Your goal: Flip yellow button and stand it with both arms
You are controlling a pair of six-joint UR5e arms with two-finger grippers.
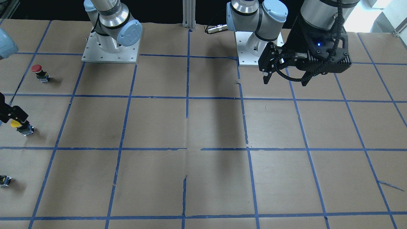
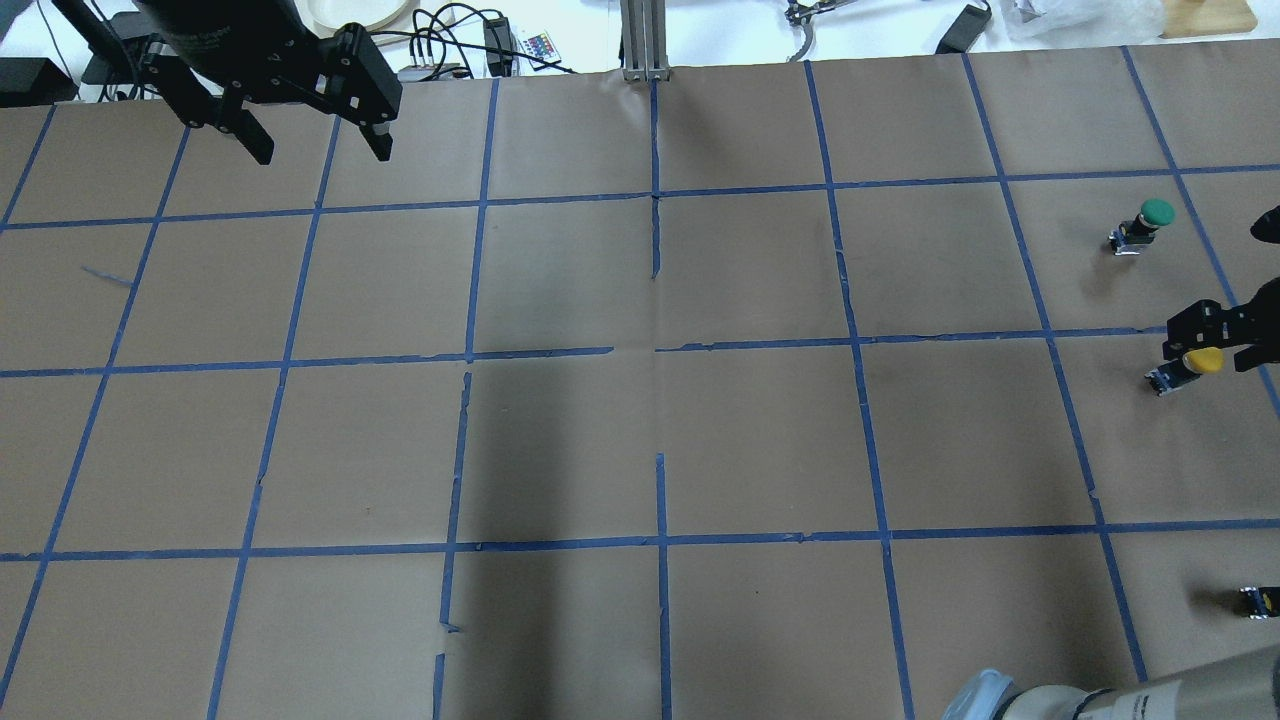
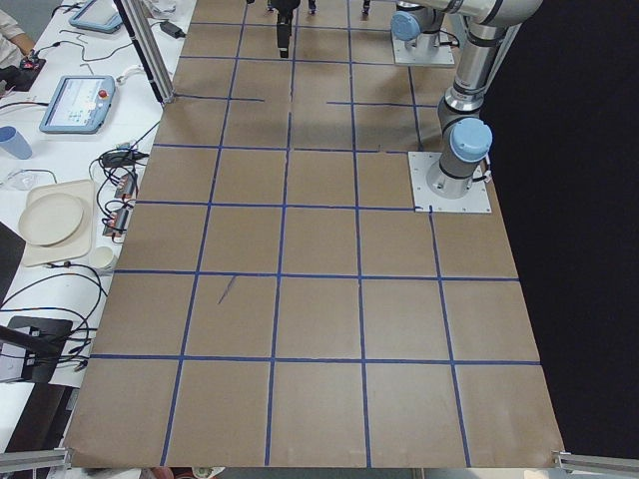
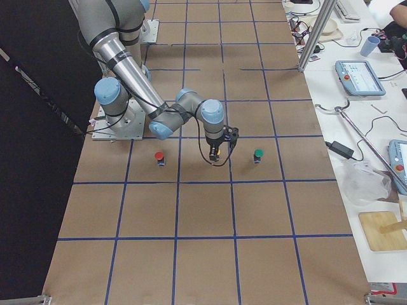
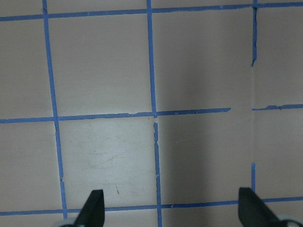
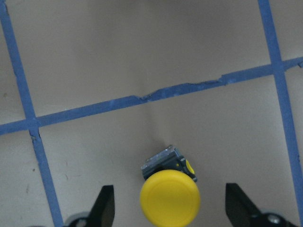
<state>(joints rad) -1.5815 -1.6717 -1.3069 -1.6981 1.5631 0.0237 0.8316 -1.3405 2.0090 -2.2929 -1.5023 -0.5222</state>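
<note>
Desk [image 2: 760,440] covered in brown paper, divided into squares by blue tape [image 2: 1000,531] that is torn and lifted in places. An aluminium post [image 2: 645,40] stands at its far edge. Alongside runs a white bench [image 3: 60,160] carrying a pendant [image 3: 78,103], plates [image 3: 55,220], a cup [image 3: 14,142] and cables [image 3: 50,289]. A black backdrop [image 3: 579,200] closes the opposite side. Soft shadows [image 2: 560,450] fall across the paper

I view the table [image 2: 560,280] through the overhead exterior camera, set above the robot-side edge and aimed forward and down. The front-facing camera opposes it from the far edge. Two side cameras sight along the table from its short ends. Both wrist cameras look straight down, close in. The right one shares the yellow button [image 6: 170,197] with the overhead and front-facing views.
</note>
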